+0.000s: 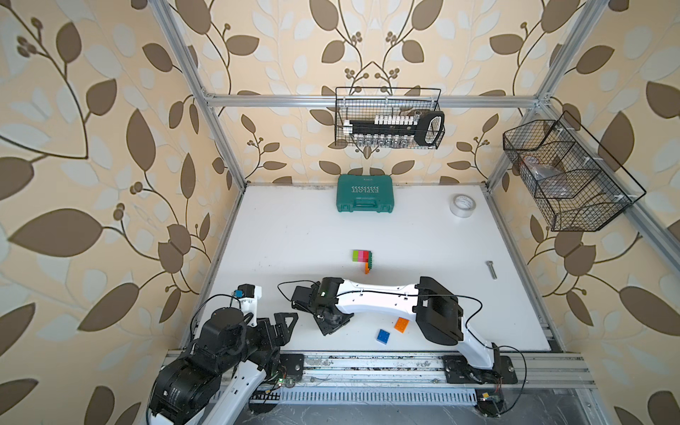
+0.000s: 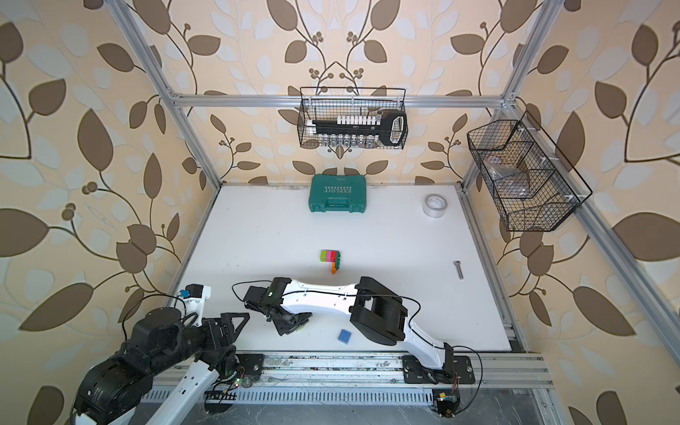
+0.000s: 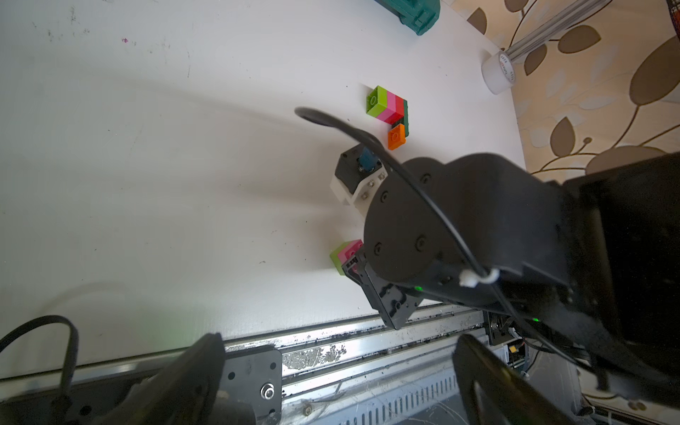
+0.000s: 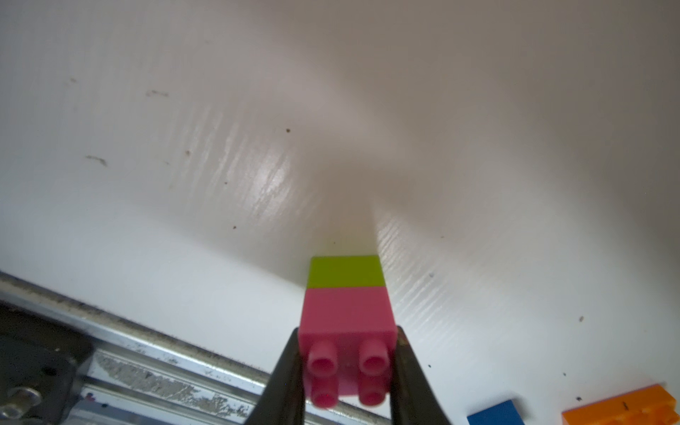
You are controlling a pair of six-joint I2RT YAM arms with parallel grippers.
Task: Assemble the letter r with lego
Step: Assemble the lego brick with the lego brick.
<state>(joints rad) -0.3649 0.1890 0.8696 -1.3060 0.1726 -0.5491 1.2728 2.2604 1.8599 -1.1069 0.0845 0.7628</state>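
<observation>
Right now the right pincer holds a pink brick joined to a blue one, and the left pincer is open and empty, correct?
No: joined to the pink brick is a lime brick, not a blue one, as the right wrist view shows. The right pincer holds the pair; the left pincer is open and empty.

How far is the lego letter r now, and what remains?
Done: a joined piece of lime, pink, red, dark green and orange bricks lies mid-table. In hand: the right gripper is shut on a pink-and-lime pair; the left gripper is open. Left: adding that pair, with a blue brick and an orange brick loose.
</observation>
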